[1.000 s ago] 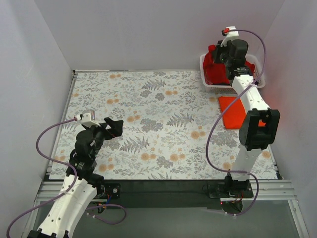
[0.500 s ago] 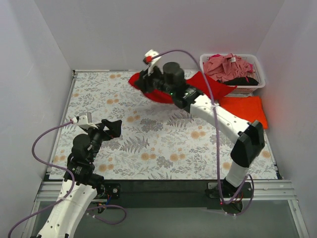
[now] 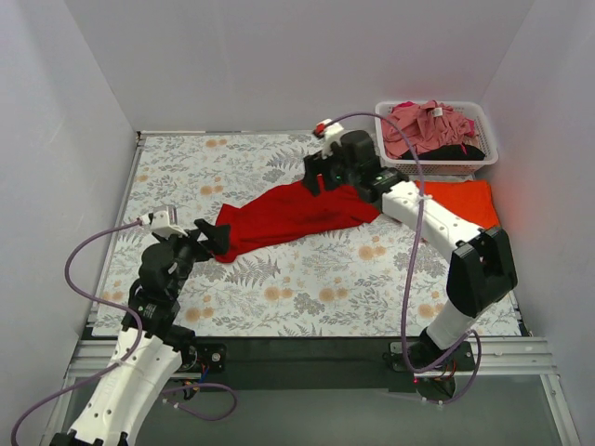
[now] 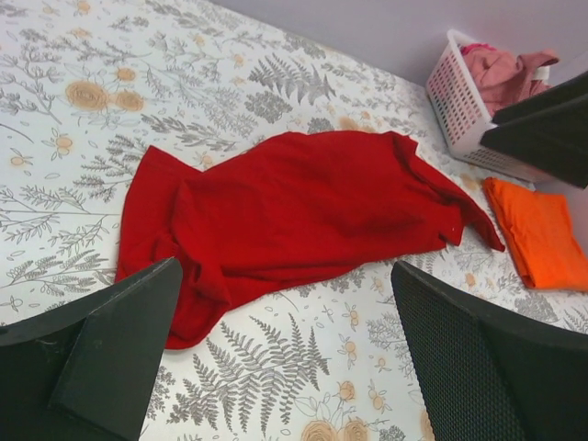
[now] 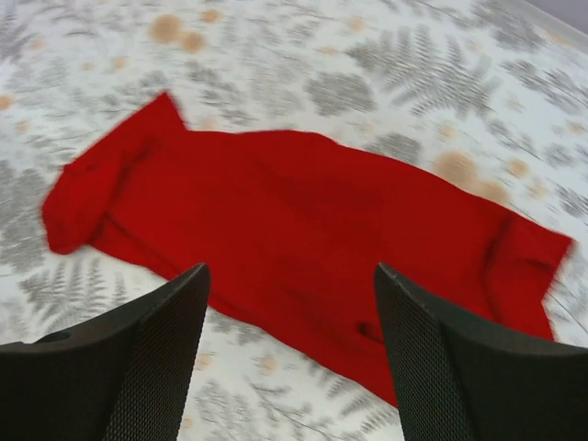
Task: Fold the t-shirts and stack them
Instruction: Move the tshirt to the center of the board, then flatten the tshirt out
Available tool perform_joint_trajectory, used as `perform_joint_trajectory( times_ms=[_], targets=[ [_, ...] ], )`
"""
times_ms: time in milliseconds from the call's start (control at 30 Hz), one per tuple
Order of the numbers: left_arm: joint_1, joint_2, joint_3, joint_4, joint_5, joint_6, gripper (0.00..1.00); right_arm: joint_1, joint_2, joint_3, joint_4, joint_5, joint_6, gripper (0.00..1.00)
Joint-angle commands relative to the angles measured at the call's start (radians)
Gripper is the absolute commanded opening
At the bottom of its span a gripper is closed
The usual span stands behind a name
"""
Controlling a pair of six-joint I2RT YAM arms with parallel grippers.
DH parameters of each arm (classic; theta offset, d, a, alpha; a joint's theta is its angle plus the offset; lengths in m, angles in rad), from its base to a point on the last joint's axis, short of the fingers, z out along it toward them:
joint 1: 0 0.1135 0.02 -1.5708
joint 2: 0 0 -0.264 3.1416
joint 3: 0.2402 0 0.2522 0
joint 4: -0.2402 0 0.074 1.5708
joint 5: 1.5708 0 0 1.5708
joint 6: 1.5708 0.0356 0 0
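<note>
From above, the red t-shirt (image 3: 288, 216) lies unfolded in a long, crumpled band across the middle of the tabletop (image 3: 186, 172), running from near left to far right. My right end effector (image 3: 316, 177) hangs over its far right end. My left end effector (image 3: 216, 238) is at its near left end; it does not touch the cloth. The orange t-shirt (image 3: 465, 200) lies folded flat at the right edge, just near of the white basket (image 3: 465, 165) in the far right corner. The basket holds a pink t-shirt (image 3: 423, 121) on top of a black t-shirt (image 3: 456, 151).

In my left wrist view, my two fingers (image 4: 119, 349) stand wide apart with nothing between them. The red t-shirt (image 4: 294, 220) spreads just beyond them, one rumpled end nearest my left finger. The orange t-shirt (image 4: 537, 230) and the basket (image 4: 464, 101) lie past its other end.

In my right wrist view, slightly blurred, my fingers (image 5: 156, 340) are also spread wide and empty above the red t-shirt (image 5: 303, 220), which fills the space between them.
</note>
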Motion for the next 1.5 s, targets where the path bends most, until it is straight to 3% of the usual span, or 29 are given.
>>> perform_joint_trajectory(
  times_ms=[0,300,667,1233,1367,1400,1467],
  targets=[
    [-0.002,0.066,0.037,-0.008,0.026,0.001,0.98,-0.158,-0.032,-0.085,0.004,-0.119,-0.003,0.78],
    [-0.001,0.229,0.063,-0.028,0.059,-0.005,0.98,-0.333,0.12,-0.117,0.045,-0.248,0.059,0.77],
    [0.003,0.252,0.062,-0.028,0.089,0.003,0.98,-0.344,0.321,-0.02,0.106,-0.286,0.216,0.75],
    [0.001,0.247,0.063,-0.03,0.105,0.013,0.98,-0.346,0.513,0.159,0.159,-0.263,0.253,0.65],
    [0.001,0.246,0.063,-0.03,0.106,0.013,0.98,-0.346,0.53,0.176,0.159,-0.274,0.245,0.49],
    [0.001,0.243,0.063,-0.03,0.106,0.015,0.98,-0.346,0.527,0.176,0.16,-0.297,0.242,0.33],
    [0.001,0.243,0.063,-0.03,0.106,0.016,0.98,-0.341,0.513,0.173,0.159,-0.332,0.233,0.15]
  ],
)
